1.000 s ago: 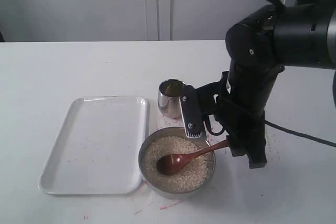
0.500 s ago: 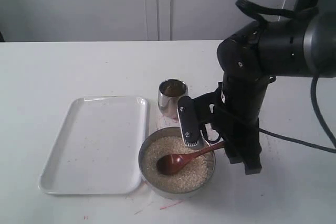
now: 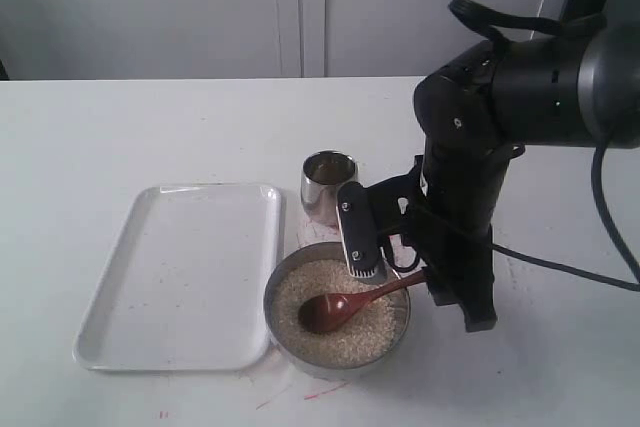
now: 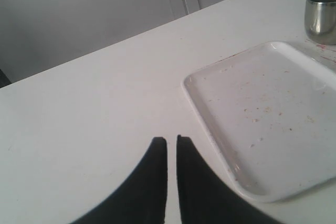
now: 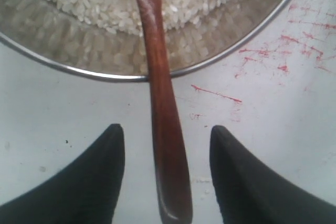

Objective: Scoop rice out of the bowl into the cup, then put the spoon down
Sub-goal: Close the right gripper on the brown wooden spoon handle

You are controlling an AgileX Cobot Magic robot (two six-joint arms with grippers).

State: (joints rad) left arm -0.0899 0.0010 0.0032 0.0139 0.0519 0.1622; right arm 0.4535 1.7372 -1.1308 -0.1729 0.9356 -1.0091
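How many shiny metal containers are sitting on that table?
2: a wide brushed-steel bowl of rice near the front, and a small shiny steel cup just behind it. None seem hidden.

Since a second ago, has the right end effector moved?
Yes. In the exterior view the right end effector has dropped and now straddles the spoon handle.

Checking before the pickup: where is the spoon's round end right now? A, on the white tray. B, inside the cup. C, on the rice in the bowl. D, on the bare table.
C: the spoon rests its round end on the rice in the bowl, handle crossing the rim.
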